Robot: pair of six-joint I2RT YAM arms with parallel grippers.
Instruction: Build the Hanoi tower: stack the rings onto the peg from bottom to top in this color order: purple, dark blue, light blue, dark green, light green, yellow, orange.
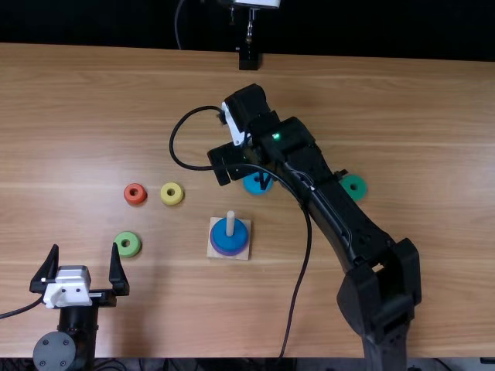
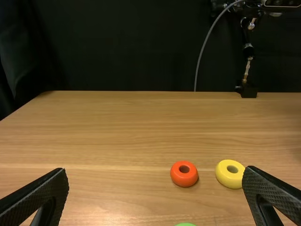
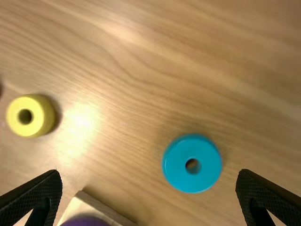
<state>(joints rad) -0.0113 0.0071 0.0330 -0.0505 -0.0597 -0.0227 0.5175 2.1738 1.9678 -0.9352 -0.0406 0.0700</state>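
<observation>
The peg (image 1: 230, 223) stands upright on its square wooden base (image 1: 211, 253) near the middle of the table (image 1: 77, 116), with the purple ring (image 1: 230, 253) around it at the bottom and the dark blue ring (image 1: 240, 236) around it on top of the purple one. The right arm (image 1: 332, 209) reaches over from its base at the near edge, and its gripper (image 1: 245, 178) hangs above the light blue ring (image 1: 251, 187), fingers spread well apart with nothing pinched between them. That ring lies flat on the wood beyond the peg's base, partly covered by the gripper in the top view. The dark green ring (image 1: 359, 192) lies to the right of the right arm, near its middle stretch. Left of the peg's base are three more loose rings: the light green ring (image 1: 134, 249) nearest the table's near edge, and farther out the orange ring (image 1: 141, 199) and the yellow ring (image 1: 179, 198), side by side without touching, orange on the left. The left gripper (image 1: 86, 246) is at the near left, its fingers wide apart and empty, the right-hand one near the light green ring.
</observation>
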